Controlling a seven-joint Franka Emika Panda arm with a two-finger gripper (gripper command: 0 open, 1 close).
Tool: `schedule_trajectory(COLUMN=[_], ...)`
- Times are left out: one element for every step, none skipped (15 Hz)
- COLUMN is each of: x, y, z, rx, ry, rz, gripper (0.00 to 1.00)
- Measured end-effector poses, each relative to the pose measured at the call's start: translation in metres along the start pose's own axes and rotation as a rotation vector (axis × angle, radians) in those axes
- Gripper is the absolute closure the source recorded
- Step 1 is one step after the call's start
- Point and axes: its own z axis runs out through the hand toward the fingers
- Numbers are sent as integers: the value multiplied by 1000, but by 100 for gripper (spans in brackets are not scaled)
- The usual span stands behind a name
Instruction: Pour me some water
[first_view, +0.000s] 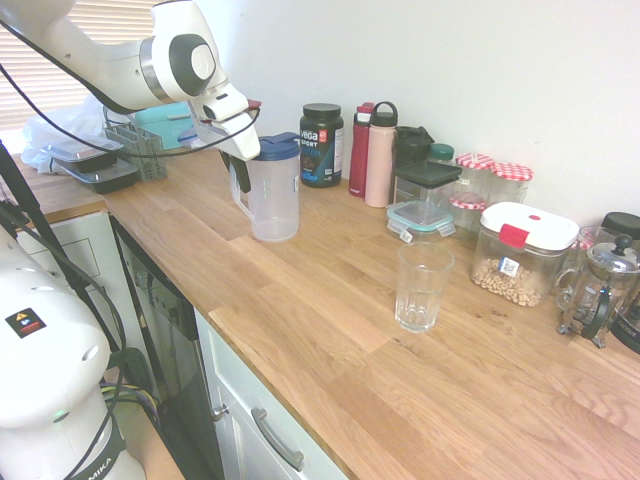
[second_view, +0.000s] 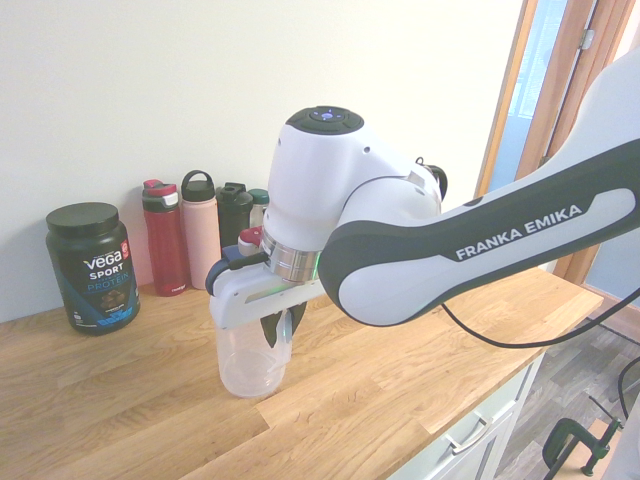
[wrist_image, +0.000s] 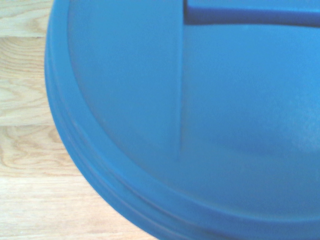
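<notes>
A clear plastic pitcher (first_view: 274, 200) with a blue lid (first_view: 281, 147) stands upright on the wooden counter (first_view: 330, 330), at the back left. My gripper (first_view: 242, 172) comes down beside it and is shut on the pitcher's handle (first_view: 236, 195). In the second exterior view the dark fingers (second_view: 270, 330) are pinched together at the pitcher's (second_view: 250, 365) side. The blue lid (wrist_image: 200, 125) fills the wrist view. An empty ribbed drinking glass (first_view: 421, 287) stands apart, further right on the counter.
Behind the pitcher stand a black protein tub (first_view: 322, 144), a red bottle (first_view: 360, 150) and a pink bottle (first_view: 380, 155). Storage containers (first_view: 522, 252) and a French press (first_view: 598, 290) line the wall on the right. A dish rack (first_view: 135, 145) sits at the far left.
</notes>
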Motion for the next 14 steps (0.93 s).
schedule_trajectory(x=[-1, -1, -1, -1, 0, 1, 3, 4, 6, 9, 14, 23, 34, 46], y=[0, 1, 3, 7, 14, 22, 33, 43, 55, 67, 81, 96, 111, 127], z=[-2, -9, -20, -35, -53, -69, -83, -97, -111, -124, -135, -146, -155, -161], rx=[4, 14, 25, 39, 55, 67, 77, 81, 79, 77, 84, 99, 119, 136], ry=[-1, -3, -6, -4, 1, 7, 13, 18, 19, 15, 6, -11, -34, -57], rz=[2, 8, 10, 11, 11, 8, 3, -7, -37, -90, -142, -195, -249, -304], gripper=[100, 100, 100, 100, 100, 100, 100, 100, 100, 100, 100, 100, 100, 100])
